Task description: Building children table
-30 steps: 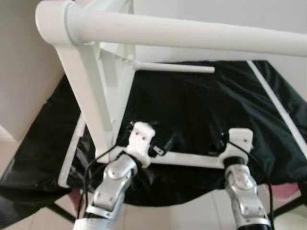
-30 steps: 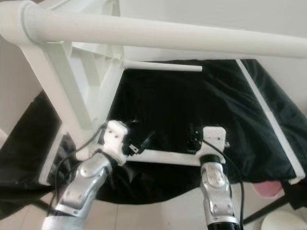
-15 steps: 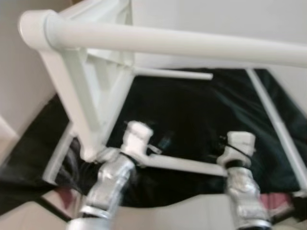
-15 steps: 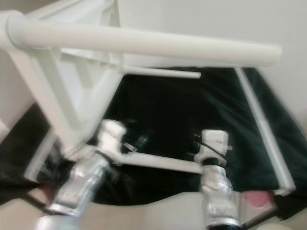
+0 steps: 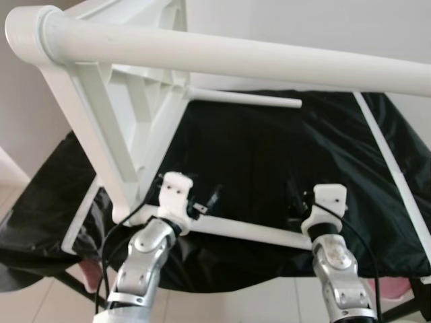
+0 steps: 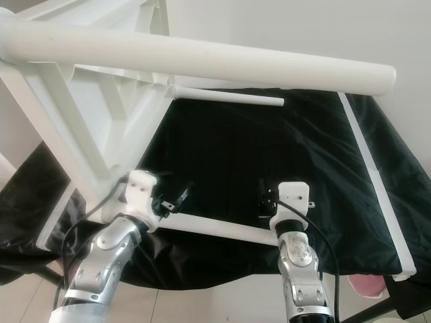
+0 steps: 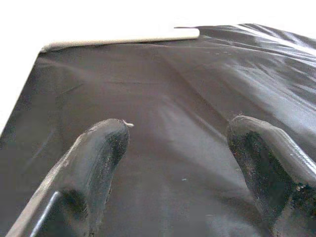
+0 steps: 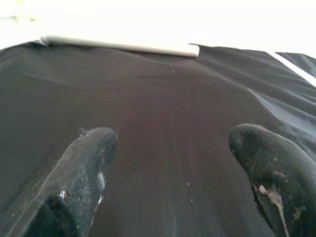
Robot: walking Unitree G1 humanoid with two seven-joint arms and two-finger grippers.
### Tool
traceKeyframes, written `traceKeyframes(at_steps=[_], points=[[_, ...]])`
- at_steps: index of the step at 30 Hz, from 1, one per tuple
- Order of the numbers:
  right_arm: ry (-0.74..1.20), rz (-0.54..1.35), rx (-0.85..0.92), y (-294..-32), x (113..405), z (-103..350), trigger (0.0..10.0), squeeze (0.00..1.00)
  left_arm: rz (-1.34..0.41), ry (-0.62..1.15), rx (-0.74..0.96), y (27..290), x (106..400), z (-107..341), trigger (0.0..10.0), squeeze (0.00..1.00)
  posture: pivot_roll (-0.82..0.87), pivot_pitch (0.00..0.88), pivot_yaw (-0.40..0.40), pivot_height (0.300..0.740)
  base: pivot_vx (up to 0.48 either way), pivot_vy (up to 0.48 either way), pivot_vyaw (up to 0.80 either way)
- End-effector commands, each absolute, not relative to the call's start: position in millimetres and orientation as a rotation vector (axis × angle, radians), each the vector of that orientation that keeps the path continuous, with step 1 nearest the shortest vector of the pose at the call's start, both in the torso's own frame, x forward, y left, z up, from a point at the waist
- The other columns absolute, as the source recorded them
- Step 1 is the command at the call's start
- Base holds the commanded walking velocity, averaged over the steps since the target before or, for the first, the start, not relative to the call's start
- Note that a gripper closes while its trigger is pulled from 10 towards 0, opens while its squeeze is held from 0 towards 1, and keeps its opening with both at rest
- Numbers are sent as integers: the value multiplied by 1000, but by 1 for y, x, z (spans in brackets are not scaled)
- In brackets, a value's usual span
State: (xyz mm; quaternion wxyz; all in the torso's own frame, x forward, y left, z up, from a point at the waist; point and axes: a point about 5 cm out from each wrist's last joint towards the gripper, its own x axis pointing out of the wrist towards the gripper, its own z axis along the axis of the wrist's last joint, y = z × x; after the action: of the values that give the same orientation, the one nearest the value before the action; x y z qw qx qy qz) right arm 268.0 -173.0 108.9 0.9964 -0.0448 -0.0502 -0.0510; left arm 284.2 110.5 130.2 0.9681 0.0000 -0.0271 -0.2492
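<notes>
While the white children's table frame (image 5: 121, 134) stands tipped on its side over the near left corner of a black sheet (image 6: 269, 155), one round leg (image 5: 256, 60) runs across the top of the eye views and a thinner rod (image 6: 229, 98) juts out beneath it. Along the sheet's near edge lies a white bar (image 5: 249, 232). Both grippers sit at that edge, the left gripper (image 7: 173, 143) by the bar's left end, the right gripper (image 8: 173, 148) by its right end. Each has its fingers spread apart with nothing between them, only black sheet beyond. A white strip (image 6: 374, 175) lies along the sheet's right edge.
</notes>
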Motion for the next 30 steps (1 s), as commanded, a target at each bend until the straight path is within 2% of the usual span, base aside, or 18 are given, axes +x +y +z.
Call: traceKeyframes(at_steps=[1,30], points=[[-77,-111,-103,-173,268,106,10000,0,-375,-25,-19,119,286,125,10000,0,22,0,9,740,0,0,0],[-51,-100,-104,-169,263,100,10000,0,-372,62,-155,129,284,120,10000,0,30,0,14,740,0,0,0]])
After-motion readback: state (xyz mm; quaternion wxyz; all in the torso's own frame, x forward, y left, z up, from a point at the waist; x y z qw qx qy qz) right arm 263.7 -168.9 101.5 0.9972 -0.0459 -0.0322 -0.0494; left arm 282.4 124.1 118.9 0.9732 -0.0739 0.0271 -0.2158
